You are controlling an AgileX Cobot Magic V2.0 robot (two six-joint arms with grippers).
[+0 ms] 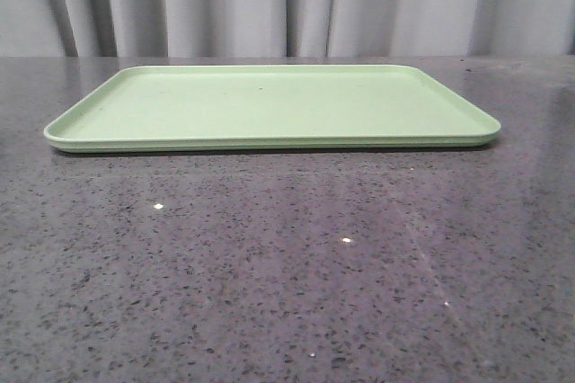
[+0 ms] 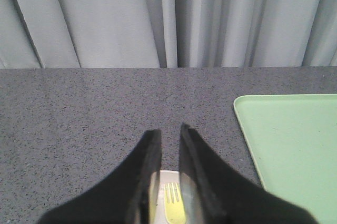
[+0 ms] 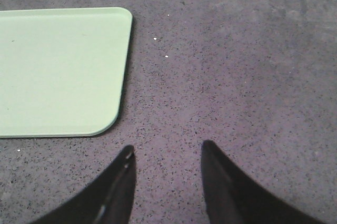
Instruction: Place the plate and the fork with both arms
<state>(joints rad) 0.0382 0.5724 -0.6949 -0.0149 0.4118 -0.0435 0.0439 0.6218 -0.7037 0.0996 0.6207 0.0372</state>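
Writing, brands, labels: none legible on any item in any view.

Left end effector (image 2: pixel 169 132) — two dark fingers (image 2: pixel 146 171) drawn close, a narrow gap between the tips. The fork (image 2: pixel 174 205), bright yellow, tines pointing toward the fingertips, shows low in that gap over a pale surface; whether the fingers actually clamp it cannot be told. The plate cannot be made out with certainty; the pale patch under the fork is too little to identify.

Counter (image 1: pixel 269 275) — dark grey speckled stone, a few bright glints on it. It carries the tray.

Tray (image 1: pixel 269 104) — flat, rectangular, light green, rounded corners, low raised rim, bare surface with faint specks. In the front view it lies toward the far side of the counter, roughly centred. In the left wrist view it lies off to one side of the fingers, well apart from them; in the right wrist view one rounded corner is near but not touching the fingers.

Right end effector (image 3: pixel 167 151) — fingers spread wide, nothing between them, bare counter beneath.

Backdrop: grey-white pleated curtain (image 1: pixel 296 1) behind the counter's far edge.
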